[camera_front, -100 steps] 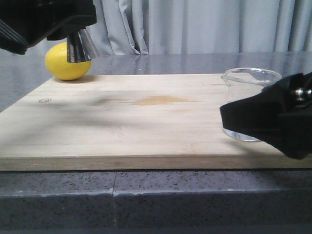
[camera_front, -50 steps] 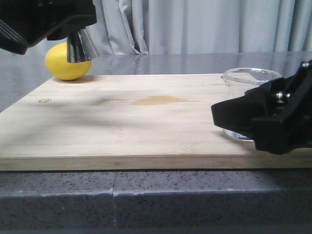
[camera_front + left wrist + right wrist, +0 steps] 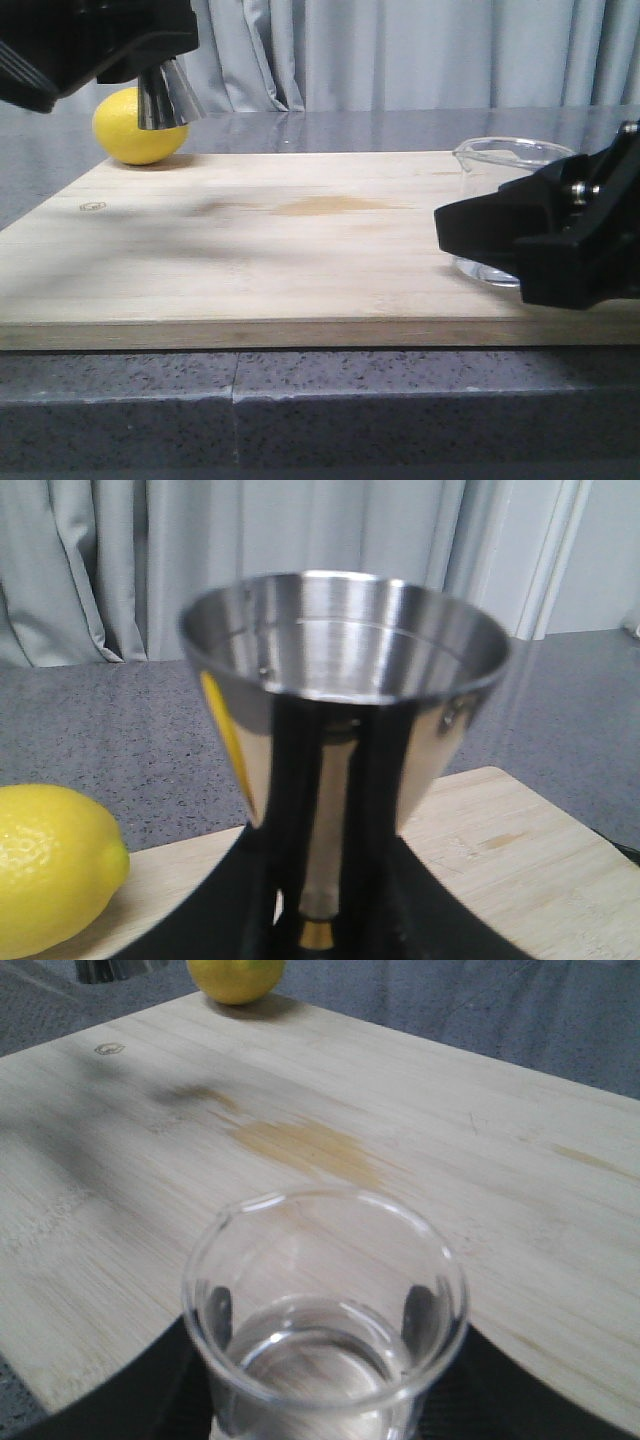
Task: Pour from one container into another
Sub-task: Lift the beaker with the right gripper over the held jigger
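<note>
Two containers in play — the beaker [image 3: 325, 1325] holds a shallow pool of clear liquid, the jigger's [image 3: 345, 740] top cup looks empty. Upright, rim up, the beaker stands at the board's [image 3: 270, 250] right end, clear glass with a rolled rim. Right gripper [image 3: 320, 1310] fingers sit closed against its sides. Left gripper [image 3: 320, 880] clamps the jigger's waist — upright, shiny steel, lifted above the lemon [image 3: 140, 127].

no readable text, labels or numbers anywhere
</note>
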Action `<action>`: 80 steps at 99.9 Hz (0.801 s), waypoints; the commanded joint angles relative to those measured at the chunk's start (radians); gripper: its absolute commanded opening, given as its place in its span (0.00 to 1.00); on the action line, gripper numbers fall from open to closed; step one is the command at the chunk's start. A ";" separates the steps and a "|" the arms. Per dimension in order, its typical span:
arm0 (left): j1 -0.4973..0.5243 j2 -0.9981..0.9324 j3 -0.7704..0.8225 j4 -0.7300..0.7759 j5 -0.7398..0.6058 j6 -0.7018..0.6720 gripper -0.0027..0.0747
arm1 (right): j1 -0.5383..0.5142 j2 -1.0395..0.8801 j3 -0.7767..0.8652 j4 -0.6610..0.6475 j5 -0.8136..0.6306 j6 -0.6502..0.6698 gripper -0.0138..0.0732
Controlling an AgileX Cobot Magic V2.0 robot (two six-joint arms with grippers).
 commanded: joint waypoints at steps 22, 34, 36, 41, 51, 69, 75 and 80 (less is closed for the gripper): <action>-0.006 -0.033 -0.026 0.109 -0.033 -0.074 0.01 | 0.001 -0.012 -0.224 -0.015 0.106 -0.006 0.35; -0.006 -0.033 -0.026 0.186 -0.033 -0.135 0.01 | 0.001 -0.012 -0.339 -0.077 0.232 -0.039 0.35; -0.006 -0.033 -0.026 0.196 -0.031 -0.137 0.01 | 0.001 -0.012 -0.358 -0.083 0.248 -0.043 0.35; -0.006 -0.033 -0.026 0.216 -0.023 -0.159 0.01 | 0.001 -0.012 -0.399 -0.091 0.283 -0.054 0.35; -0.006 -0.033 -0.026 0.242 0.017 -0.210 0.01 | -0.004 -0.012 -0.465 -0.110 0.341 -0.079 0.35; -0.006 -0.033 -0.026 0.375 0.065 -0.319 0.01 | -0.026 -0.012 -0.544 -0.178 0.381 -0.101 0.35; -0.006 -0.033 -0.026 0.433 0.067 -0.368 0.01 | -0.030 -0.012 -0.561 -0.221 0.387 -0.101 0.35; -0.006 -0.033 -0.026 0.471 0.067 -0.402 0.01 | -0.030 -0.012 -0.575 -0.263 0.392 -0.101 0.35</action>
